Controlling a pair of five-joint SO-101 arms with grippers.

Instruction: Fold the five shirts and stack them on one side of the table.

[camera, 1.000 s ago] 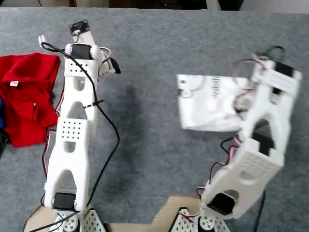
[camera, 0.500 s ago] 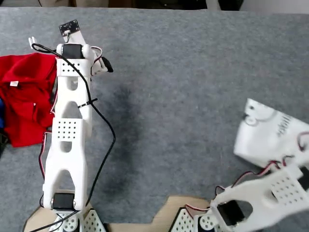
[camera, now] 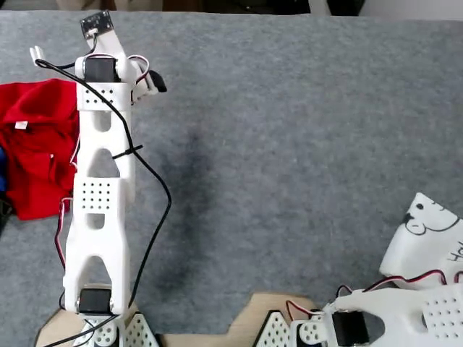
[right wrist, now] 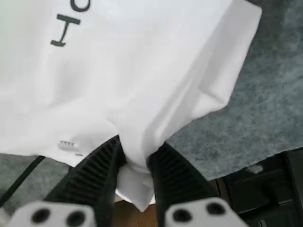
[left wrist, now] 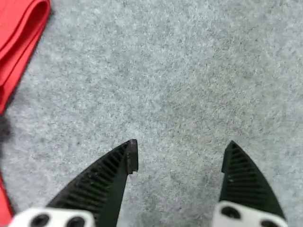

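Grey felt-topped table (camera: 289, 130), red shirt (camera: 36, 159) bunched at left edge w/ bit of blue cloth (camera: 2, 176) beside it; white shirt (camera: 427, 242) at right edge nr front

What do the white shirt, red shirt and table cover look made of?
White shirt: soft matte cloth, likely cotton knit; it bunches into folds in the right gripper. Red shirt: similar matte fabric, creased. Table cover: grey felt-like textile, fuzzy nap.

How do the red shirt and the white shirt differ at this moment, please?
The red shirt lies free at the table's left side; the white shirt is at the right, pinched in the right claw. The red shows no print; the white carries black print. Both look folded.
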